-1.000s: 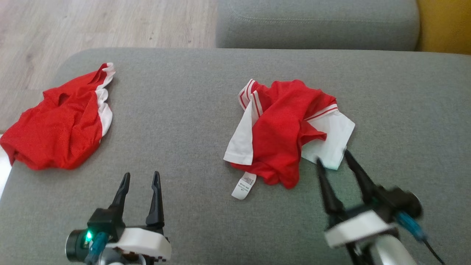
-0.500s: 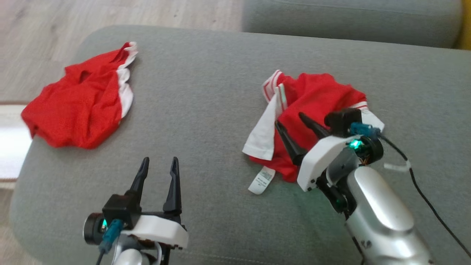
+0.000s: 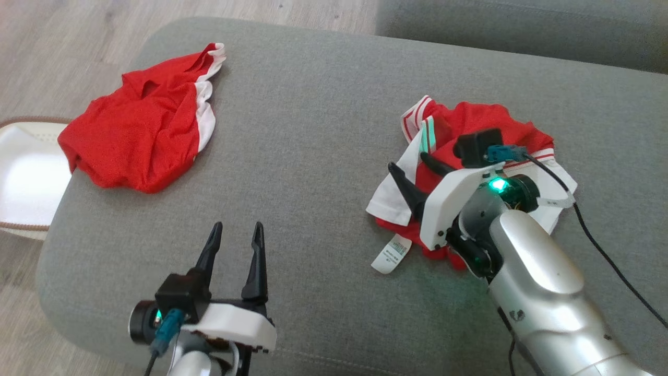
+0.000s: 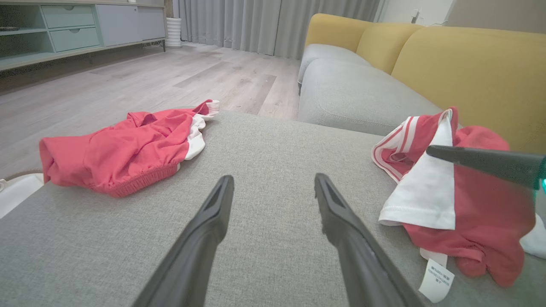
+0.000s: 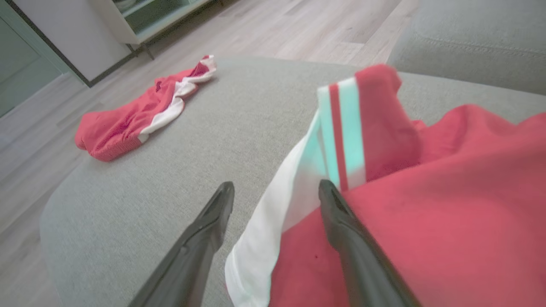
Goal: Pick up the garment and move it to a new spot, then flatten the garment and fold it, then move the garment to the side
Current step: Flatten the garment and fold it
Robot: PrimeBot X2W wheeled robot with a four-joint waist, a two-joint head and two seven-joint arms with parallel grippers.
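Lying at the left edge of the grey sofa cushion (image 3: pixel 313 130), crumpled red shorts (image 3: pixel 141 141) reach the rounded rim above the wooden floor (image 3: pixel 62 42); the left hand (image 3: pixel 237 227) hovers near the front edge, fingers spread and empty, bare fabric all around it. Right of that open stretch sits the bunched red and white garment (image 3: pixel 480 122), its label (image 3: pixel 391 253) trailing forward. The right hand (image 3: pixel 407 161) is over its white sleeve, fingers wide and gripping nothing; its silver arm (image 3: pixel 537 277) hides the garment's near right part, and whether fingertips touch cloth is unclear.
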